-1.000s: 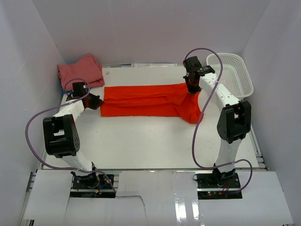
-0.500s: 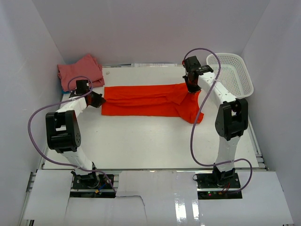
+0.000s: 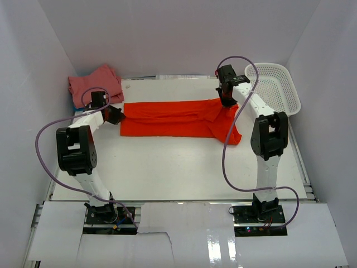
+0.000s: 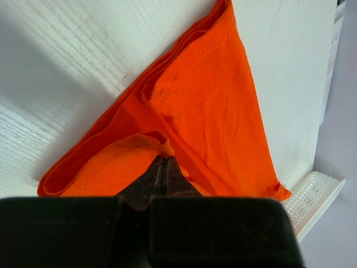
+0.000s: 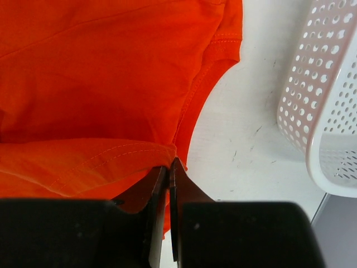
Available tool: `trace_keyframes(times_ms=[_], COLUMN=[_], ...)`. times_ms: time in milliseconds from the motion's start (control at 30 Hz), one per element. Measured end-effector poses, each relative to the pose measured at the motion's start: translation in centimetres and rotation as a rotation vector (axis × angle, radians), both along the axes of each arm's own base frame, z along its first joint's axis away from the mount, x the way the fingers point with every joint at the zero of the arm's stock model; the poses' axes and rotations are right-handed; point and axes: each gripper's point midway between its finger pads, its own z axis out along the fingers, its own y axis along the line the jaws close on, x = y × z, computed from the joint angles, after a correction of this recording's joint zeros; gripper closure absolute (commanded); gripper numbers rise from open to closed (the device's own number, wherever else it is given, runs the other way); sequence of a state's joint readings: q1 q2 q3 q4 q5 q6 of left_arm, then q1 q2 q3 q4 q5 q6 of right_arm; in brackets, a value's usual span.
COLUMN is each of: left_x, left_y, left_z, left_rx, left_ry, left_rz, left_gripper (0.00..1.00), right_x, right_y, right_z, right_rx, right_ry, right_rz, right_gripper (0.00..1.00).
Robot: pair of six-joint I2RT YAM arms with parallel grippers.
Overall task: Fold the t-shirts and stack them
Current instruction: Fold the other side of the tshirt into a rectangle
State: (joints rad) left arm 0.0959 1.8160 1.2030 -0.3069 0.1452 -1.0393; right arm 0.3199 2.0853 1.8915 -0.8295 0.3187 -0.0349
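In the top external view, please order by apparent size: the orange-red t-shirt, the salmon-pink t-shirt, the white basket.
1. orange-red t-shirt, clearly largest.
2. salmon-pink t-shirt and white basket: about equal in this view, so not ranked.

Left arm [image 3: 75, 152] and right arm [image 3: 270, 137] showing white shells, black joint housings; purple cable [image 3: 37, 146] looping at 9 o'clock of each (thin, one per arm); left gripper [image 4: 163, 163] showing black tapered fingers [image 4: 154, 178], blocky black body.

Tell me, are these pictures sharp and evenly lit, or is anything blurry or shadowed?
Top view: soft, even light, glare on the glossy front panel. Left wrist: orange shirt sharp, a shadow on the table, left gripper dark. Right wrist: stitching and basket crisp, right gripper dark.
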Motion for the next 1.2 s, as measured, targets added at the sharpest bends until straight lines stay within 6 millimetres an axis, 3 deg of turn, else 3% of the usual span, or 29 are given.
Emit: trace_keyframes(times_ms=[600,767,967,1000,1067,1100,1133,1200], left_x=[1.4,1.5,1.9,1.9,1.9,1.9,1.9,1.9], left_y=[-0.1,-0.1,-0.1,-0.1,0.0,0.0,0.0,0.0], left_z=[-4.0,-4.1,-3.7,-3.7,-3.7,-3.7,-3.7,-3.7], left_rx=[-0.013,-0.014,-0.007,-0.008,-0.005,-0.005,-0.004,-0.001], left_ry=[0.075,0.077,0.062,0.062,0.061,0.061,0.060,0.057], left_rz=[-0.017,-0.018,-0.024,-0.025,-0.028,-0.028,-0.028,-0.031], left_gripper=[1.00,0.99,0.89,0.82,0.79,0.72,0.60,0.47], right_x=[2.5,3.7,5.2,5.5,6.1,6.3,6.5,6.8], right_y=[-0.1,0.2,0.2,0.2,0.2,0.1,0.1,0.1], right_z=[-2.8,-3.4,-3.5,-3.4,-3.5,-3.5,-3.6,-3.8], right_rx=[-0.004,-0.004,-0.005,-0.003,-0.002,-0.001,-0.001,-0.002], right_ry=[-0.002,-0.018,-0.044,-0.054,-0.068,-0.073,-0.078,-0.084], right_rz=[0.007,0.016,0.023,0.022,0.022,0.022,0.023,0.025], right_gripper=[0.92,0.92,0.92,0.92,0.92,0.92,0.92,0.92])
